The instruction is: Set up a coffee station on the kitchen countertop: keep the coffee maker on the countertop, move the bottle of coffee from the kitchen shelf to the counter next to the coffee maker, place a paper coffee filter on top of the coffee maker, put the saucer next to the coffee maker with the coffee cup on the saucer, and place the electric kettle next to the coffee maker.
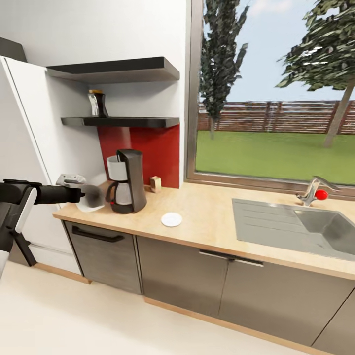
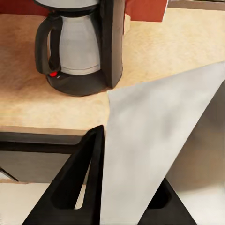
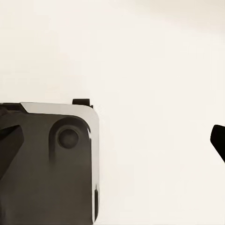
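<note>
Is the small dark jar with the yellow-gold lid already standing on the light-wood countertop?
No, the small dark jar with the yellow-gold lid stands on the lower black wall shelf, above the tall black coffee maker.

Black wall shelves (image 1: 121, 121), red backsplash (image 1: 158, 148), white fridge (image 1: 29, 128), window (image 1: 276, 93) with trees and fence.

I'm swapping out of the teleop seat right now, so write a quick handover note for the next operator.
Left gripper: shut on the paper coffee filter, beside the coffee maker at the kitchen countertop's left end.
Right gripper: open, empty.
Bottle of coffee sits on the shelf; saucer lies right of the maker.
Done: maker and saucer on counter.
Left: filter onto the maker, bottle down, cup, kettle.
</note>
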### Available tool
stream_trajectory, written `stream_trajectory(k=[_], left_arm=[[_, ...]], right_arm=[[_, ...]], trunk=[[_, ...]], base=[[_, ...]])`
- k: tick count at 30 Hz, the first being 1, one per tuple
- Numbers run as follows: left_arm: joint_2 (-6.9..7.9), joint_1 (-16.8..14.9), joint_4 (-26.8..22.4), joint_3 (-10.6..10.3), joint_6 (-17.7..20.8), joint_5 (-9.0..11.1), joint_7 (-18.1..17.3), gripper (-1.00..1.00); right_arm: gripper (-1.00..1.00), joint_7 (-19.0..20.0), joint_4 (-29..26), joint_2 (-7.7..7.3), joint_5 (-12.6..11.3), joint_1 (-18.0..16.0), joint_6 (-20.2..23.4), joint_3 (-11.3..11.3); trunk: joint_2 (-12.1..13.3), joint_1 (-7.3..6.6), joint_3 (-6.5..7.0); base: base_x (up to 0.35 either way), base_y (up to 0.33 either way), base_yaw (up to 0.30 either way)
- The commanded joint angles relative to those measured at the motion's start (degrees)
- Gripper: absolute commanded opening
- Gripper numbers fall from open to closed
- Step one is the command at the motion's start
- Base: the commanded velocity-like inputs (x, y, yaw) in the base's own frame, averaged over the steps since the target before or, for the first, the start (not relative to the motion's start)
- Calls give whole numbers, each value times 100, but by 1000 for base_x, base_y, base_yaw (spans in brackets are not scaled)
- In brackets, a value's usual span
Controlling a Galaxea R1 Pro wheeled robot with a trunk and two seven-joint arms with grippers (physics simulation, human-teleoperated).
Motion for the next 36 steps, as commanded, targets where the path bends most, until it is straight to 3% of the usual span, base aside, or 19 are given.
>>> stream_trajectory(k=[1, 23, 31, 36], left_arm=[[6, -5, -2, -7, 27, 16, 7, -100], [28, -86, 83, -5, 32, 13, 7, -100], [24, -660, 207, -21, 44, 16, -26, -100], [38, -969, 438, -22, 44, -5, -360, -100]], right_arm=[[100, -1, -1, 0, -2, -2, -15, 0], [100, -10, 31, -2, 25, -2, -7, 39], [100, 0, 34, -3, 29, 0, 1, 41], [100, -15, 31, -3, 15, -2, 7, 7]], trunk=[[-11, 5, -12], [-11, 5, -12], [-11, 5, -12], [-11, 5, -12]], base=[[240, 271, 0], [206, 286, 0], [171, 300, 0], [68, 104, 0]])
